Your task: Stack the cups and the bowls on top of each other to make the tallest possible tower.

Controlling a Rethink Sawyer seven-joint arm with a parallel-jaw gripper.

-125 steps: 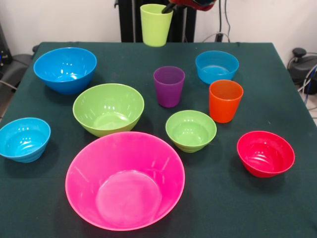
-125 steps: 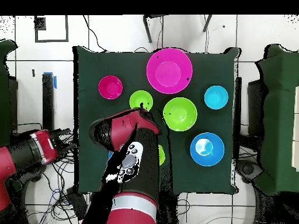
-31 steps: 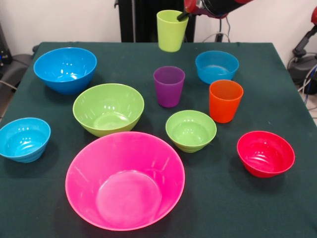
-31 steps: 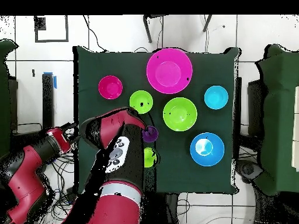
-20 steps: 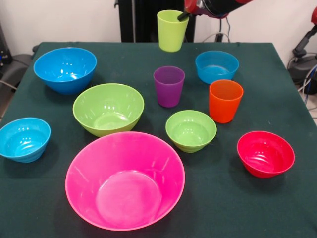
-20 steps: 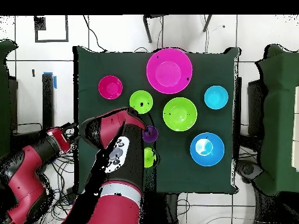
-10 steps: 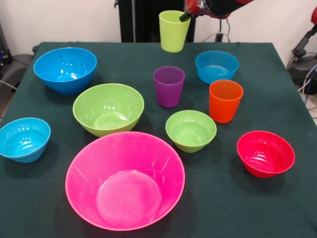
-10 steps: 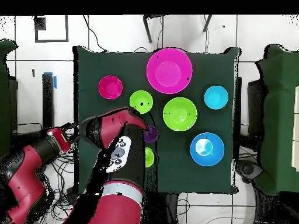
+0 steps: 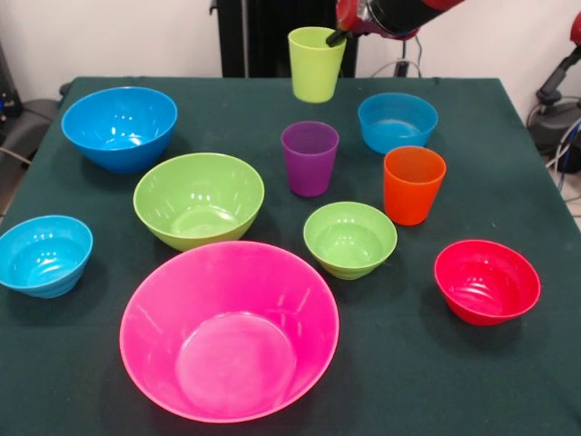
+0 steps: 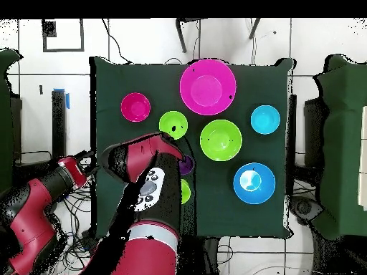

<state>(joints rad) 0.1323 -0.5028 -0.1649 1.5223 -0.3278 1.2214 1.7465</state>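
My gripper (image 9: 338, 34) is shut on the rim of the lime green cup (image 9: 315, 64), which hangs upright above the table's far side, behind the purple cup (image 9: 310, 158). The orange cup (image 9: 413, 184) stands to the right of the purple one. All the bowls sit apart, open side up: huge pink (image 9: 230, 329), large green (image 9: 199, 199), large blue (image 9: 120, 127), small green (image 9: 349, 239), red (image 9: 487, 282) and two light-blue ones (image 9: 44, 255) (image 9: 397, 122). No tower is in view. From overhead, the arm (image 10: 143, 161) hides the orange cup and one light-blue bowl.
The dark green table (image 9: 508, 363) has bare cloth along its front right corner and near its far left edge. Cables and equipment lie on the floor past the table's sides.
The lime green cup has moved right across the far side in my gripper, and in the last half second it has dropped slightly. My other arm has moved too; the other cups and the bowls have not.
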